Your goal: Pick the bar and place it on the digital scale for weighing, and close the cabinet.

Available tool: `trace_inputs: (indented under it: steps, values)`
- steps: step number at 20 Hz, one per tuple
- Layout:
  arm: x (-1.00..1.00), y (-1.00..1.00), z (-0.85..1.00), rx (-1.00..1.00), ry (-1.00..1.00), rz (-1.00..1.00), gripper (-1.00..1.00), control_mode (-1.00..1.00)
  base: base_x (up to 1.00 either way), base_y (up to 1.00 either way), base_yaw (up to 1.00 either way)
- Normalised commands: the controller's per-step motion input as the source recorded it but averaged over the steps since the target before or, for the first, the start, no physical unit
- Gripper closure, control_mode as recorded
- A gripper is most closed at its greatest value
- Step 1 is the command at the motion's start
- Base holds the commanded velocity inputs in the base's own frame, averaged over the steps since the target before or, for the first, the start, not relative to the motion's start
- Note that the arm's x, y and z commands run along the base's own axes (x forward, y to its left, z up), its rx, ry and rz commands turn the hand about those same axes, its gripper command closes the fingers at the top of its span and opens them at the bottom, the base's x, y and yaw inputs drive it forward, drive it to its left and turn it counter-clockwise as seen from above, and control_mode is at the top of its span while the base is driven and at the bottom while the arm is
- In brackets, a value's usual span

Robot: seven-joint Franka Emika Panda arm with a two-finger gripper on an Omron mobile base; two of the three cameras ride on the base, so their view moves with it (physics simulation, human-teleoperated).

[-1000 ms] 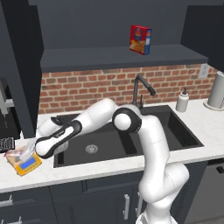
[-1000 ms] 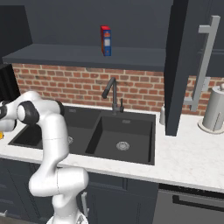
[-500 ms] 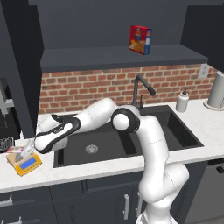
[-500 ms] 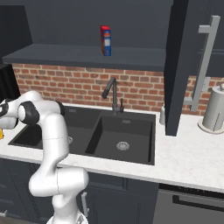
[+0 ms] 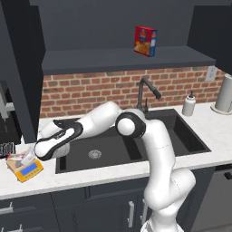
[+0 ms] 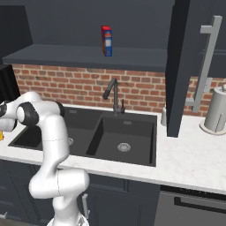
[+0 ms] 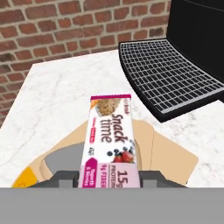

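The arm is reaching far out over the counter at the nine o'clock side of the sink (image 5: 131, 145), and its gripper (image 5: 28, 156) is clamping the snack bar (image 7: 109, 142) between narrowed jaws — in the hand view the pink and white wrapper is running straight up from between the finger tips toward twelve o'clock. Under the bar, the digital scale (image 5: 26, 168) is sitting on the white marble counter (image 5: 90, 176), its grey plate showing at about eight o'clock of the wrapper in the hand view and its orange-yellow body spreading out beneath. Whether the bar is already touching the plate I cannot tell; it is looking very close.

A black grille (image 7: 168, 74) is lying off at two o'clock in the hand view, close beside the scale.

So the placing step is in hand, nearly finished by my reckoning. The next move is calling for a small settle downward, then the jaws spreading so the bar is lying flat on the plate. After that the cabinet door (image 6: 187, 62) — standing open at two o'clock in the right base view, its long silver handle (image 6: 205, 66) facing out — is waiting to be swung shut.
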Motion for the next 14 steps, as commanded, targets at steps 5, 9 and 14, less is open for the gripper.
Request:
trace_inputs:
  steps: [5, 9, 14]
  values:
    - [0.00, 0.00, -0.08, 0.00, 0.00, 0.00, 1.00, -1.00, 0.00, 0.00, 0.00]
    - [0.00, 0.00, -0.06, 0.00, 0.00, 0.00, 1.00, -1.00, 0.00, 0.00, 0.00]
    - [-0.09, -0.05, 0.00, 0.00, -0.01, 0.00, -1.00, -1.00, 0.00, 0.00, 0.00]
